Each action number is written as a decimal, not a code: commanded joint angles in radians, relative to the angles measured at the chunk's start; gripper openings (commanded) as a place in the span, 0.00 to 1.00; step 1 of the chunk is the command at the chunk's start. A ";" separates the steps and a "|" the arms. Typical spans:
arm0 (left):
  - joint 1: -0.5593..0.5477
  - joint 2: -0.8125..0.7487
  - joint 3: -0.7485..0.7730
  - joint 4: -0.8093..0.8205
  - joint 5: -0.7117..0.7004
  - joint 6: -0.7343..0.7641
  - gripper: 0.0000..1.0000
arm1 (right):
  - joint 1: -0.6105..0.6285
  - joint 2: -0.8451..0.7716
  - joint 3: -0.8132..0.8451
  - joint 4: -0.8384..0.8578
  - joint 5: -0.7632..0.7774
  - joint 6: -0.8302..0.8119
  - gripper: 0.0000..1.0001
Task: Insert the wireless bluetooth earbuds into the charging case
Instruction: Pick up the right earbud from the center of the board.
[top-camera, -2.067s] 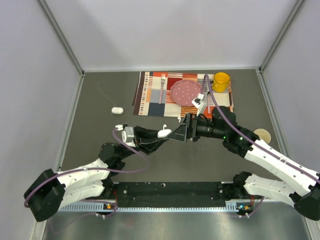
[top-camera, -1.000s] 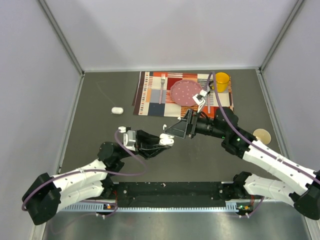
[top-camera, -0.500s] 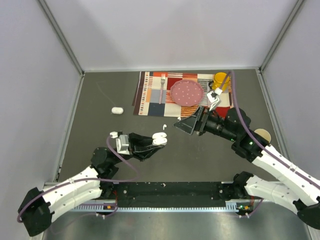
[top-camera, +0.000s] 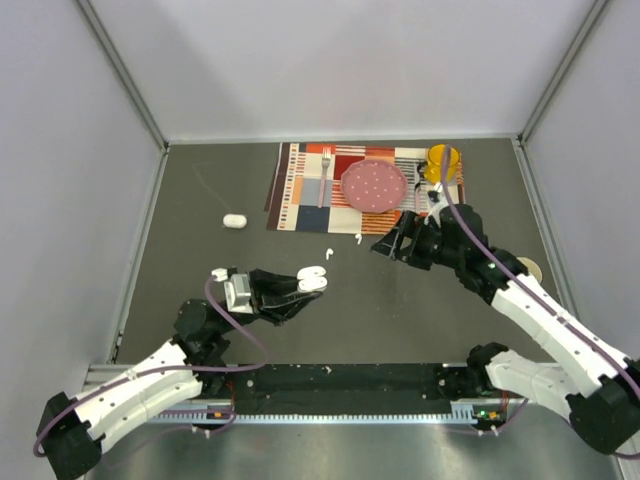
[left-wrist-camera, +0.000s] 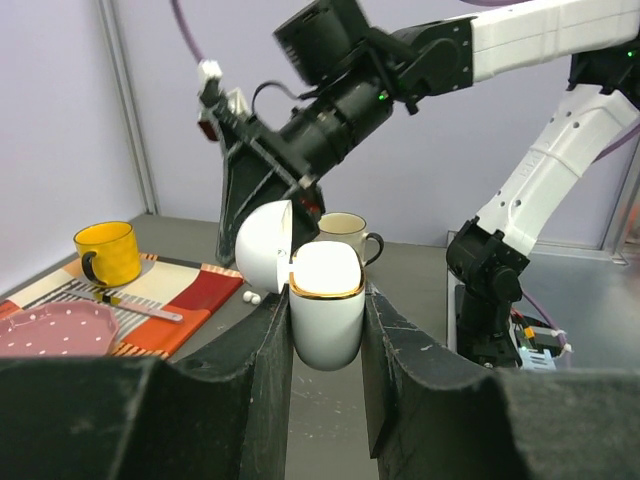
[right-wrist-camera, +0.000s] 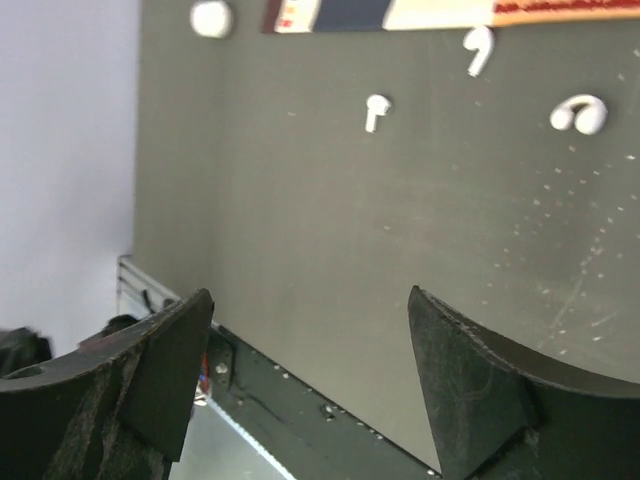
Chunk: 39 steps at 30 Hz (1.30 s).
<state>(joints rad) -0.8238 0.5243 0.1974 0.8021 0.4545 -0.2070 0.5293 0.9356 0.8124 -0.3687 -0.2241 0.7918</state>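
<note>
At the left of the top view, a small white pod (top-camera: 233, 221) is lying alone on the dark surface (top-camera: 200, 300). Lower centre-left, the left claw (top-camera: 305, 283) is pinching the case (top-camera: 314, 277) by its sides, with the lid flipped open. It has drawn back toward the bottom left. Whether any bud is sitting inside cannot be told. At centre, loose earbuds (top-camera: 329, 253) are lying on the surface just below the placemat (top-camera: 300, 190). Right of them, the right claw (right-wrist-camera: 308, 300) is hanging spread and holding nothing, having pulled away from the case. With the arms parted, the right one is probably turning to fetch a bud.
</note>
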 joint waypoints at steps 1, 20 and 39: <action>-0.003 -0.023 -0.004 0.003 -0.010 0.009 0.00 | -0.009 0.127 0.057 -0.032 0.037 -0.112 0.77; -0.003 -0.102 -0.015 -0.064 -0.020 0.020 0.00 | 0.081 0.745 0.487 -0.124 0.321 -0.295 0.58; -0.003 -0.145 -0.007 -0.141 -0.027 0.037 0.00 | 0.097 1.020 0.660 -0.145 0.390 -0.305 0.47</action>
<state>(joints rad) -0.8238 0.3882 0.1852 0.6533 0.4328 -0.1822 0.6216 1.9194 1.4094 -0.5159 0.1505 0.5060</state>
